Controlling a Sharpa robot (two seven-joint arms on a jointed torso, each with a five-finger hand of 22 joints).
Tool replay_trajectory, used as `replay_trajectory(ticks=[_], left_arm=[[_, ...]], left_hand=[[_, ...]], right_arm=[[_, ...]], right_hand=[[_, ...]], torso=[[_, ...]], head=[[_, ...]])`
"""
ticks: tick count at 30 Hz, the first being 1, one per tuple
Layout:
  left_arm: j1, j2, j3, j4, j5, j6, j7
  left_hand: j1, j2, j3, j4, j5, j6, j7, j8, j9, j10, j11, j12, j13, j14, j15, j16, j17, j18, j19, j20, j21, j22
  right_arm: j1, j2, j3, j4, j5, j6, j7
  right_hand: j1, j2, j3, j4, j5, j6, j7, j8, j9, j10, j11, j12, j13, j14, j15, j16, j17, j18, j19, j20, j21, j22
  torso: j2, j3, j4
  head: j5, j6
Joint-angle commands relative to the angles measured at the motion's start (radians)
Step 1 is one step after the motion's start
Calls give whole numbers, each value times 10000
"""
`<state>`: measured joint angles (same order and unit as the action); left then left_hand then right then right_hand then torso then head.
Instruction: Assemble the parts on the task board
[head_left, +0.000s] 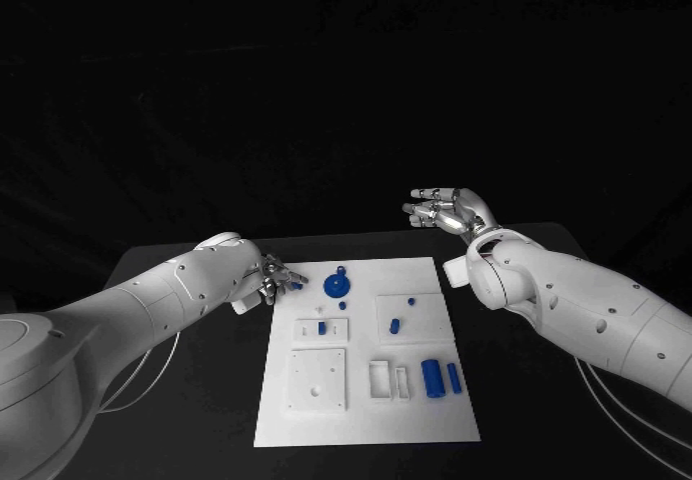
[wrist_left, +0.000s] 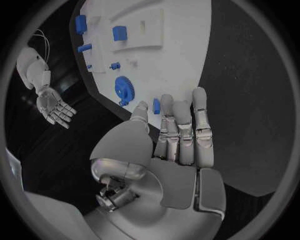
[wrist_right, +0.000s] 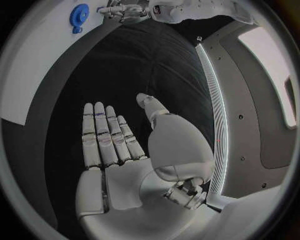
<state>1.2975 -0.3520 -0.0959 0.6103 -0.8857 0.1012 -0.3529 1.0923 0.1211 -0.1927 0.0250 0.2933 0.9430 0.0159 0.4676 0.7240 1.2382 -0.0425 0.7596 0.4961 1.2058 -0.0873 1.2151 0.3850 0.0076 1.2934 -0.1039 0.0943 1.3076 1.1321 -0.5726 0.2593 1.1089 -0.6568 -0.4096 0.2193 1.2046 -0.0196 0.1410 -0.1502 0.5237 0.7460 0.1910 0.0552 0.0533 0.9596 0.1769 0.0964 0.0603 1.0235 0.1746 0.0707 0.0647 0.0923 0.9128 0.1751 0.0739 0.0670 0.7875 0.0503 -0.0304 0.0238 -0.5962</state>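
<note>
The white task board (head_left: 361, 425) lies in the middle of the black table. A blue gear (head_left: 336, 286) (wrist_left: 125, 89) (wrist_right: 79, 13) sits near its far edge. My left hand (head_left: 271, 280) (wrist_left: 181, 135) is at the board's far left corner, beside the gear, and holds thumb and a finger open around a small blue part (head_left: 296, 285) (wrist_left: 156, 106); the other fingers are stretched out. My right hand (head_left: 447, 212) (wrist_right: 109, 135) (wrist_left: 53, 107) hangs raised beyond the board's far right corner, fingers apart, holding nothing.
Other blue parts rest on the board: a short cylinder (head_left: 395, 325), a small peg (head_left: 322, 327), a large cylinder (head_left: 433, 375) and a thin bar (head_left: 454, 376). White raised blocks (head_left: 317, 380) stand at the board's near left. Black table (head_left: 173, 400) surrounds the board.
</note>
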Motion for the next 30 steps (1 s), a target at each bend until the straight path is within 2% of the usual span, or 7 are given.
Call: replay_trajectory(ticks=[1, 5, 8, 14, 21, 26, 30], left_arm=[[13, 42, 9, 11, 139, -70, 169], [15, 65, 9, 31, 237, -14, 193], [16, 74, 9, 49, 302, 21, 200], [17, 64, 9, 43, 404, 47, 200], [17, 48, 9, 33, 498, 102, 210], [17, 40, 10, 50, 568, 229, 252], [18, 26, 10, 58, 653, 271, 293]], left_hand=[[127, 36, -26, -56, -43, 19, 71, -103, -66, -61, 13, 28, -17, -82, 30, 21, -19, -76, -46, 17, -56, 175], [247, 139, 34, -101, -49, 6, 74, -170, -128, -70, 11, 31, -16, -97, 32, 25, -21, -76, -55, 20, -62, 175], [442, 305, 131, -175, -110, 24, 62, -207, -165, -76, 4, 36, -15, -106, 28, 32, -21, -76, -60, 20, -63, 178], [805, 516, 278, -330, -42, 17, 40, -239, -192, -89, -10, 32, -17, -115, 22, 44, -20, -76, -68, 16, -61, 180], [1149, 816, 460, -572, 208, 7, 23, -294, -236, -92, -23, 22, -25, -123, 14, 59, -18, -76, -79, 12, -49, 187], [1434, 1127, 707, -903, 615, -23, 36, -347, -263, -93, -20, -27, -55, -133, 15, 53, -24, -76, -106, 9, -31, 194], [1466, 1328, 864, -1082, 771, 15, 46, -356, -256, -68, -15, -48, -69, -131, 17, 64, -19, -76, -121, 8, -5, 200]], right_arm=[[-1, 8, 6, 6, -9, 138, 52], [-1, 8, 6, 10, -9, 141, 50], [-1, 9, 6, 10, -9, 145, 49], [-1, -5, 6, 6, -9, 149, 43], [-1, -14, 6, 7, -9, 157, 39], [-1, -18, 6, 3, -9, 168, 31], [-1, -22, 6, -3, -9, 173, 28]], right_hand=[[43, 69, -56, -10, 64, -73, 8, -36, -16, -63, 25, 36, -9, -74, -17, -53, -16, 134, -95, -3, -41, -14], [43, 69, -56, -10, 64, -73, 8, -36, -16, -63, 25, 36, -9, -74, -17, -53, -16, 134, -95, -3, -41, -14], [43, 69, -56, -10, 64, -73, 8, -36, -16, -63, 25, 36, -9, -74, -17, -53, -16, 134, -95, -3, -41, -14], [46, 73, -43, -14, 88, -64, 9, -35, -15, -60, 24, 37, -9, -75, -17, -53, -16, 135, -92, -4, -41, -13], [46, 73, -43, -14, 88, -64, 9, -35, -15, -60, 24, 37, -9, -75, -17, -53, -16, 135, -92, -4, -41, -13], [47, 68, -26, -22, 111, -65, 8, -36, -16, -58, 22, 37, -9, -71, -19, -53, -16, 134, -93, -3, -42, -14], [43, 67, -15, -24, 134, -62, 10, -35, -15, -57, 22, 36, -9, -71, -19, -53, -16, 135, -89, -5, -40, -13]], torso=[[1, -2, 2], [-1, -2, 9], [0, -3, 6], [4, -4, 4], [5, -4, 10], [-1, -7, 4], [5, -2, 7]], head=[[11, 1], [19, -1], [15, 2], [13, 7], [10, 5], [26, -1], [22, -10]])
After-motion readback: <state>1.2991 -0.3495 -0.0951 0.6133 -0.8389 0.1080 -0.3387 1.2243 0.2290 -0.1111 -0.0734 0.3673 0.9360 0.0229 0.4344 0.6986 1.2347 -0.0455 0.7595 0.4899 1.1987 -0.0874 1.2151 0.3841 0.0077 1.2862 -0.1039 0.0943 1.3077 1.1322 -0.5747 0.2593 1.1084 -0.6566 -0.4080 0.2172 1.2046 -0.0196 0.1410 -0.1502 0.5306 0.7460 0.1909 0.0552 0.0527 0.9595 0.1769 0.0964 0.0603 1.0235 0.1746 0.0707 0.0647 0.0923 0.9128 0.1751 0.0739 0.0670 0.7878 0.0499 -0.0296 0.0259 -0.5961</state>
